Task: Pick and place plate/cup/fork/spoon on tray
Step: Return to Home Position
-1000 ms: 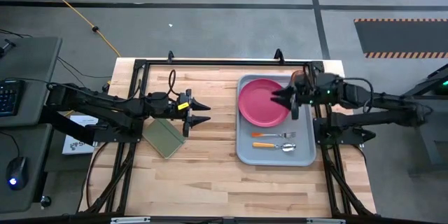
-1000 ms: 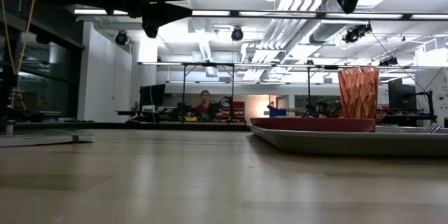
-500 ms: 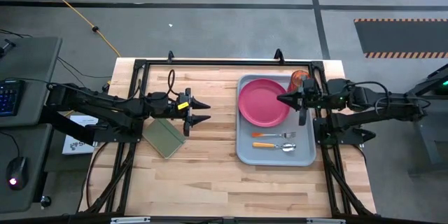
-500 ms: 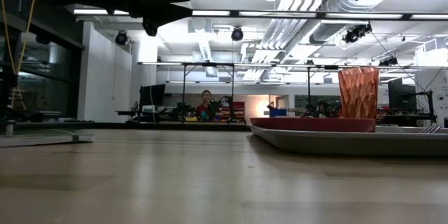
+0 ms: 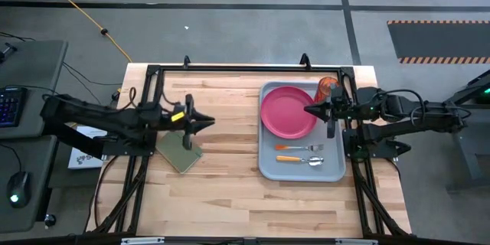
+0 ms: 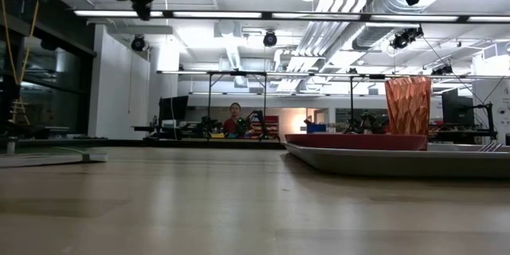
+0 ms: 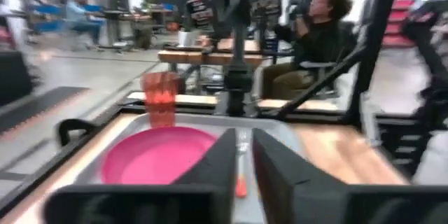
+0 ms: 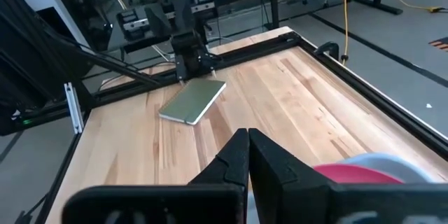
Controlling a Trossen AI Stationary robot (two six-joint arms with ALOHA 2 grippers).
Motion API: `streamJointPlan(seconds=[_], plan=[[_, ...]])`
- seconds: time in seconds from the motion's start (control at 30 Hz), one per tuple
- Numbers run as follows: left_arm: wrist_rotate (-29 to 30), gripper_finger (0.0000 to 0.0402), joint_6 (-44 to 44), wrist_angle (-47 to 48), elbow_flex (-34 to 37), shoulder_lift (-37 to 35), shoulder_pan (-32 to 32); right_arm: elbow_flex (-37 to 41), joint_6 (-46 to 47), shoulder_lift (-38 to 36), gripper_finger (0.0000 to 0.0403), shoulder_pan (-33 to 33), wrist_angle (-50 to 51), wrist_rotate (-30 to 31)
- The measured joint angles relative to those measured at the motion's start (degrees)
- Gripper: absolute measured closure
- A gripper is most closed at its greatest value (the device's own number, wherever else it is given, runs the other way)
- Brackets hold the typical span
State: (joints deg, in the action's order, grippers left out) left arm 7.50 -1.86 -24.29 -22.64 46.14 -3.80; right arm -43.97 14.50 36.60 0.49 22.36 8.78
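Note:
The pink plate point(image 5: 288, 112) lies on the far part of the blue-grey tray point(image 5: 334, 170). The orange cup point(image 5: 328, 88) stands upright at the tray's far right corner. The fork point(image 5: 298, 148) and, nearer, the spoon point(image 5: 300, 159) lie on the tray's near part. My right gripper point(image 5: 307, 109) is shut and hangs above the plate's right rim, holding nothing. My left gripper point(image 5: 211, 121) is over the table's middle left, well above the wood, its fingers point(image 7: 218, 155) nearly together with nothing between them.
A green notebook point(image 5: 178, 149) lies flat on the wood, below and just nearer than my left arm. A black frame point(image 5: 245, 69) runs along the table's edges. Bare wood point(image 5: 230, 184) lies between the notebook and the tray. People sit in the room beyond the table.
My right gripper has shut and drawn back a little toward the table's right edge, uncovering the cup. My left gripper has pulled back toward the left edge and brought its fingers together. The things on the tray have stayed put.

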Motion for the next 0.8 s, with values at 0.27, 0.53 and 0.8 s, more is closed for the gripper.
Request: streamJointPlan(seconds=[0.27,0.53,0.8], plan=[[6.8,0.04,5.28,0.1,9.59,-12.38,-3.19,0.0,0.63,0.02,0.0402,0.0,0.73,-0.17],[-2.57,0.0401,5.74,10.86,12.7,-25.2,3.9,0.0,1.82,0.04,0.0403,0.0,0.83,-0.17],[-5.57,0.0401,2.26,14.71,17.15,-33.07,5.67,0.0,3.08,-0.01,0.0403,0.0,2.43,-0.15]])
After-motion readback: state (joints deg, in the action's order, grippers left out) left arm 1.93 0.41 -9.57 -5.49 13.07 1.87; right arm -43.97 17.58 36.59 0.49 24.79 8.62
